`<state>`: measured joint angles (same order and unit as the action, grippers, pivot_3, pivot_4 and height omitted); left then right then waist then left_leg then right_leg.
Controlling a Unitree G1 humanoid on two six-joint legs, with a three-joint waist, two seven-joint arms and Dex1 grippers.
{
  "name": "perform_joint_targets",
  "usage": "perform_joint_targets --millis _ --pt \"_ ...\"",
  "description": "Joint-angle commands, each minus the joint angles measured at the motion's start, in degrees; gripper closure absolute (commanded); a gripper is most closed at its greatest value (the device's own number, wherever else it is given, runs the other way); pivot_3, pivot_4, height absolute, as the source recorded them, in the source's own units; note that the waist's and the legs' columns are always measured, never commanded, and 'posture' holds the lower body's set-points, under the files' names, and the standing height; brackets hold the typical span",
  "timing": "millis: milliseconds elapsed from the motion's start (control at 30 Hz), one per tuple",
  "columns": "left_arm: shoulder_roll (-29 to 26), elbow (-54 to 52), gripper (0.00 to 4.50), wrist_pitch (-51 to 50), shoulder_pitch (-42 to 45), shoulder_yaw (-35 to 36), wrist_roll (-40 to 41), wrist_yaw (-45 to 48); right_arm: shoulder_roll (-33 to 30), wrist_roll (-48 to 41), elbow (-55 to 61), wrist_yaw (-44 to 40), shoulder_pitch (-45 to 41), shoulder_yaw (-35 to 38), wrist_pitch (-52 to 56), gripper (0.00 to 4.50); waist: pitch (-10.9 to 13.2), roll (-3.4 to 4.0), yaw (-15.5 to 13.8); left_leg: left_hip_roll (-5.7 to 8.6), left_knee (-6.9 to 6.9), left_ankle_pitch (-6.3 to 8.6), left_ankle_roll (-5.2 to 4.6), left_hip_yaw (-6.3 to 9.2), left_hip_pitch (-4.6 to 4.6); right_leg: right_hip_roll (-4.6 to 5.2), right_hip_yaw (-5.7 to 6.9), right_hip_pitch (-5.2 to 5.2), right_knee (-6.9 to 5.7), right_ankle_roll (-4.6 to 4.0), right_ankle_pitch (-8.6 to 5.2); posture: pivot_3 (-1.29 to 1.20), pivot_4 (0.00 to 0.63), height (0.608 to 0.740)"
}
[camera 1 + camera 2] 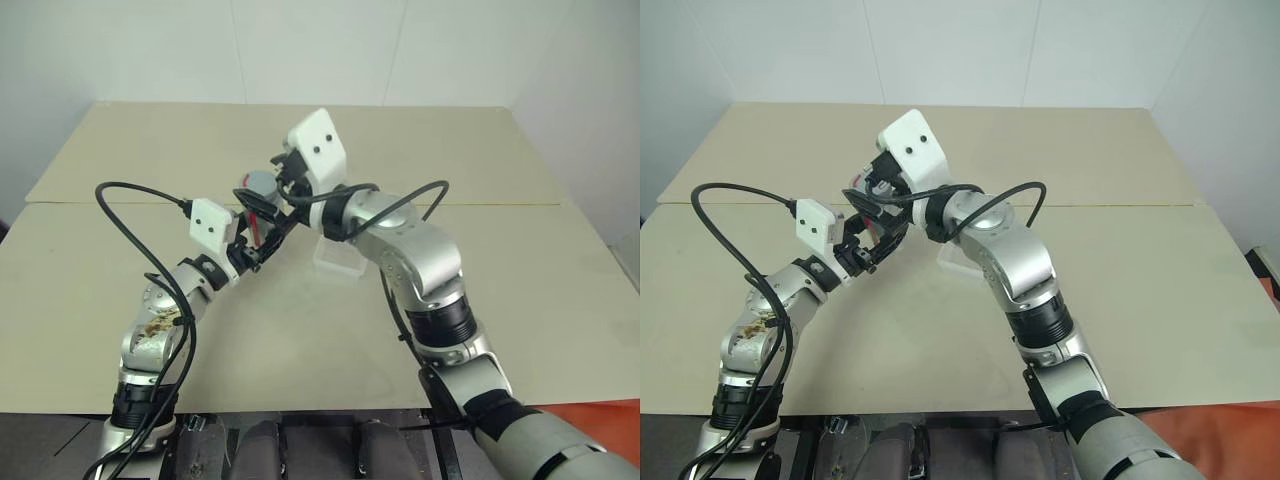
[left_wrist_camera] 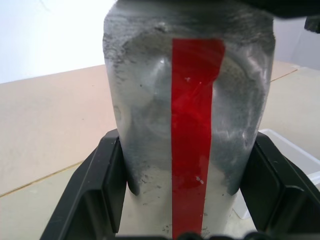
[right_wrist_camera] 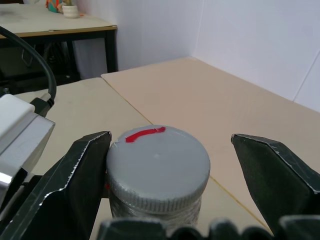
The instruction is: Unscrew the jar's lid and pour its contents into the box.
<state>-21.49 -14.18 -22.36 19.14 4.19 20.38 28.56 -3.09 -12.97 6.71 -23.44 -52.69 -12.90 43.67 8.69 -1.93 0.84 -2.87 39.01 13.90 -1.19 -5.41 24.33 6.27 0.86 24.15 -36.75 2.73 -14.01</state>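
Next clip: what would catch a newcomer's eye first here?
The silvery jar with its red stripe, clamped in the left gripper and held above the table at mid-scene. The right gripper is at its top, jaws open either side of the grey lid, one finger against its rim. Behind the right arm, the clear box sits on the table.
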Motion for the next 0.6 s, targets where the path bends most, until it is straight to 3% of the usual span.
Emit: perform_joint_targets --millis 33,600 --pt "-0.13 -2.59 1.72 0.87 0.11 0.51 0.28 -0.19 -0.44 0.48 1.50 0.07 -1.20 0.80 -1.88 0.04 0.00 0.00 0.00 0.00 0.00 0.00 0.00 0.01 0.00 0.00 0.00 0.00 0.00 0.00 0.00 0.00 0.150 0.740" --pt "-0.37 -2.49 1.72 0.62 0.35 0.89 0.39 -0.35 -3.18 0.06 5.81 -1.09 1.49 1.37 -0.13 0.04 0.00 0.00 0.02 0.00 0.00 0.01 -0.02 0.02 -0.01 0.00 0.00 0.00 0.00 0.00 0.00 0.00 0.150 0.740"
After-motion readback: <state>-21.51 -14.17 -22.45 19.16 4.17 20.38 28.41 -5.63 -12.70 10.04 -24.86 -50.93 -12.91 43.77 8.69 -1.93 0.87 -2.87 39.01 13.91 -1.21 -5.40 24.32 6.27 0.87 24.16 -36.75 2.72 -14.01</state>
